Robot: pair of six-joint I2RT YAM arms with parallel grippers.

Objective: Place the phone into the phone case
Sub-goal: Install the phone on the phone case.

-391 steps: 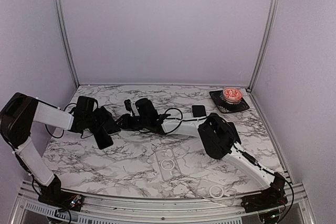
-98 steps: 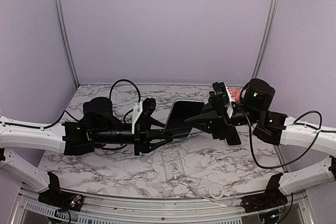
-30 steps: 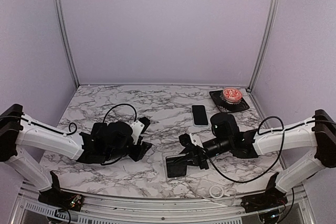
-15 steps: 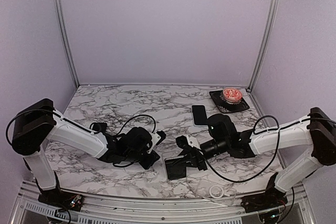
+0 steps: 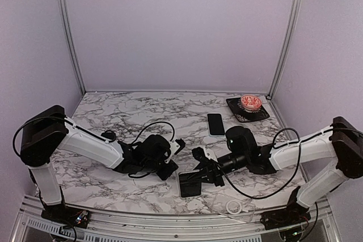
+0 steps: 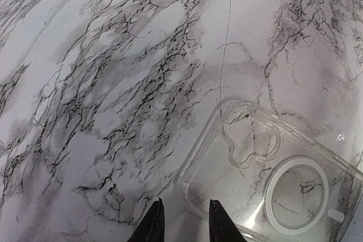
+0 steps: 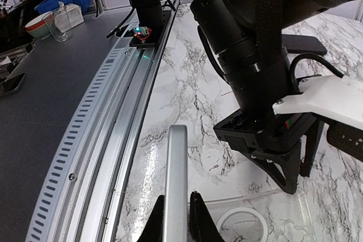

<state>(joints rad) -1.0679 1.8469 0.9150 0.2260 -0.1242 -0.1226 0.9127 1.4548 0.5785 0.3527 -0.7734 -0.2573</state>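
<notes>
The clear phone case [image 6: 272,179], with a white ring in its back, lies flat on the marble. My left gripper [image 6: 185,225] hovers low at its corner. Its jaws stand a little apart with only table between them, and the right fingertip [image 6: 218,225] meets the case's rim. My right gripper [image 7: 177,219] is shut on the phone [image 7: 177,179], held on edge just above the case [image 7: 266,219]. In the top view the dark phone [image 5: 190,183] hangs from the right gripper [image 5: 204,174], with the left gripper [image 5: 170,168] just to its left.
A second black phone [image 5: 215,123] lies flat behind the right arm. A black tray [image 5: 248,111] with a red-and-white object sits at the back right. A white ring [image 5: 234,207] lies near the front edge, next to the metal rail [image 7: 113,140].
My left gripper has slid right across the table to the case's corner and its jaws have narrowed. The right gripper with the phone has risen, turned and moved well across the table.
</notes>
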